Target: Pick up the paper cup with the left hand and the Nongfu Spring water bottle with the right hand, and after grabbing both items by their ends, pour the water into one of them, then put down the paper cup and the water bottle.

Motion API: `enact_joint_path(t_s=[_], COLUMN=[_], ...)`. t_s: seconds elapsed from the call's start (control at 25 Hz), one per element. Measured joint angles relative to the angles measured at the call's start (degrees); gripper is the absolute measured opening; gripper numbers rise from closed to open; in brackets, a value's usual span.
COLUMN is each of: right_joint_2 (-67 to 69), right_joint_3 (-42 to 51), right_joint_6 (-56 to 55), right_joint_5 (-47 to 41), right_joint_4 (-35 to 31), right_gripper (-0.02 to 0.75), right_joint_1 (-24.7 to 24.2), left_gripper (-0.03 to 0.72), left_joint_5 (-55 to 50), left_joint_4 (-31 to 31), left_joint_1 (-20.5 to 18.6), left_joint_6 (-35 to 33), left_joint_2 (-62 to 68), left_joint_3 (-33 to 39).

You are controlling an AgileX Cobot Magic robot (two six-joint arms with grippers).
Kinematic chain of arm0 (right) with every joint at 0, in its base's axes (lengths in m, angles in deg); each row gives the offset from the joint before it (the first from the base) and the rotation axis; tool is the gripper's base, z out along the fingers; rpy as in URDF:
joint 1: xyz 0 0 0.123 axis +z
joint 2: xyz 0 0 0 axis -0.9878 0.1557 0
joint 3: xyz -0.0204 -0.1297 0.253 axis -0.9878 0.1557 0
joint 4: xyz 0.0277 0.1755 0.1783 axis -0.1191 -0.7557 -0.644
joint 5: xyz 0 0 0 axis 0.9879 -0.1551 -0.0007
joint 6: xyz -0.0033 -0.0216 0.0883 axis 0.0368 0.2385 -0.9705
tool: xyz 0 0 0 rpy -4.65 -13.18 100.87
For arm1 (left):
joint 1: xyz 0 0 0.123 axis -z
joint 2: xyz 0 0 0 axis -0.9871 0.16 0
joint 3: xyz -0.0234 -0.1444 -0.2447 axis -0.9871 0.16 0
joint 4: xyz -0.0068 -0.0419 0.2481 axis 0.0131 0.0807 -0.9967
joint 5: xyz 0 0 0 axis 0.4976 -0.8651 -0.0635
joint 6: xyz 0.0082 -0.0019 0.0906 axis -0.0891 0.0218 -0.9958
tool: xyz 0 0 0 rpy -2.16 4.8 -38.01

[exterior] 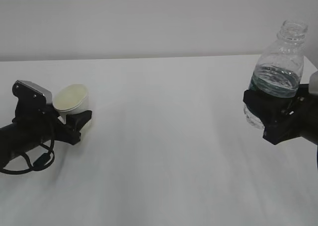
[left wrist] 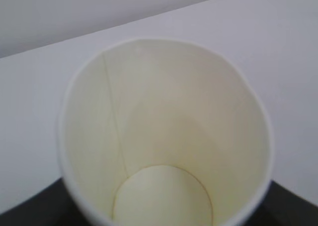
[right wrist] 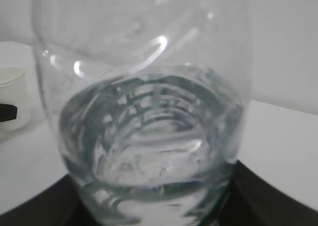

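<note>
At nine and three o'clock we see one cup, one bottle, both gripped.
We see the left hand [exterior: 74,124] clamping the paper cup [exterior: 72,101], mouth tilted toward eleven; the right hand [exterior: 268,114] clasps the Nongfu Spring water bottle [exterior: 278,69], neck toward one, the water [right wrist: 149,151] low inside, above the table [exterior: 164,151].

Left black two-finger gripper [exterior: 74,122] is clamped around a small white tapered paper cup [exterior: 73,101], tipped a bit; over on the right, the other black gripper [exterior: 271,114] grips a clear ribbed capless plastic bottle [exterior: 278,67], upright-ish, water [exterior: 276,79] partway up; plain white table [exterior: 164,151] below.
</note>
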Motion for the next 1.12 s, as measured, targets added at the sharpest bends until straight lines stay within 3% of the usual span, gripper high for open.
enact_joint_path(t_s=[0.32, 0.76, 1.12], right_joint_2=[0.0, 0.0, 0.0], right_joint_3=[0.0, 0.0, 0.0], right_joint_6=[0.0, 0.0, 0.0], right_joint_5=[-0.4, -0.5, -0.5], right_joint_4=[0.0, 0.0, -0.1], right_gripper=[0.424, 0.423, 0.423], right_joint_1=[0.0, 0.0, 0.0], left_gripper=[0.465, 0.465, 0.465], left_joint_5=[0.0, 0.0, 0.0], left_joint_4=[-12.6, -22.5, -26.3], left_joint_1=[0.0, 0.2, 6.7], left_joint_6=[0.9, 8.6, 10.8], left_joint_2=[-0.1, -0.5, -4.8], left_joint_3=[0.0, 0.0, -0.1])
